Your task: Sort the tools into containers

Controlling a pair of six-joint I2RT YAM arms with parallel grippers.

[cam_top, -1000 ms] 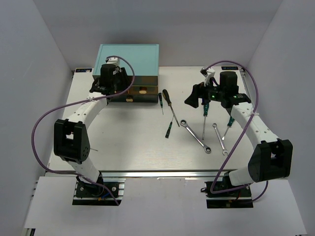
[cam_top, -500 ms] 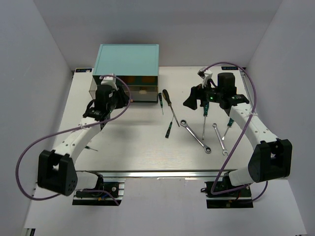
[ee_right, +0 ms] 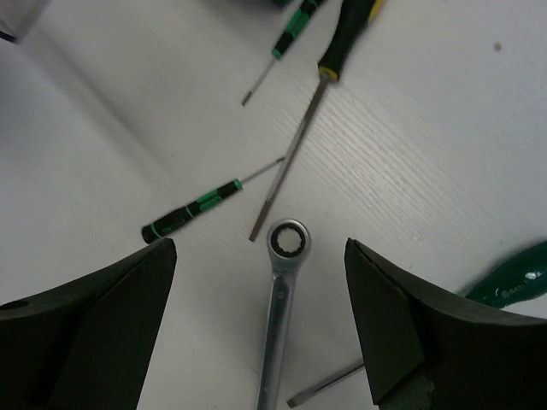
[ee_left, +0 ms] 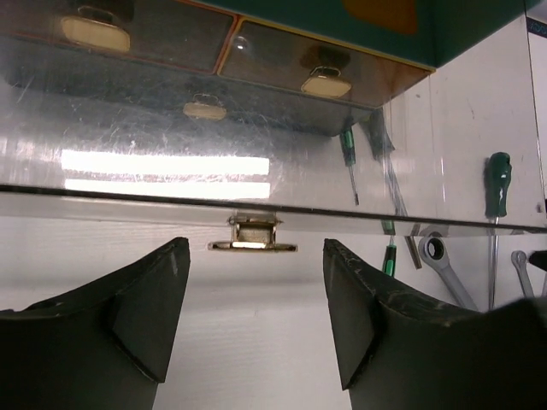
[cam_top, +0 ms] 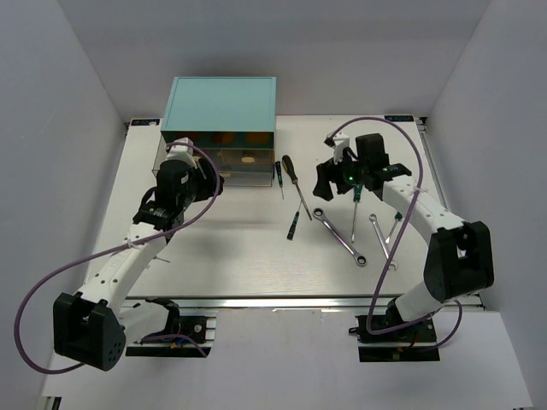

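2 wrenches (cam_top: pixel 382 242), 5 screwdrivers (cam_top: pixel 295 184) that I can see on the table (cam_top: pixel 239 256) right of the cabinet (cam_top: pixel 222 102). L gripper (ee_left: pixel 255 256) has backed off with the drawer (ee_left: pixel 171 184) pulled out, jaws now apart, empty. R gripper (ee_right: pixel 259 248) is wide open, empty, over the ratchet wrench (ee_right: pixel 278 325).

Overhead view: bright, even, diffuse light on a white tabletop (cam_top: pixel 239 256), with faint, soft-edged shadows and no glare.

Left wrist view: the jaws of the left gripper (ee_left: pixel 255 265) are nearly black and slightly soft. Just above them, the clear drawer front (ee_left: pixel 128 120) carries two white bars of glare, hazy scratches and reflections.

Right wrist view: the jaws of the right gripper (ee_right: pixel 258 256) are dark and blurred. The wrench (ee_right: pixel 282 316) between them is sharp. Grey shade lies up and left of the jaws.
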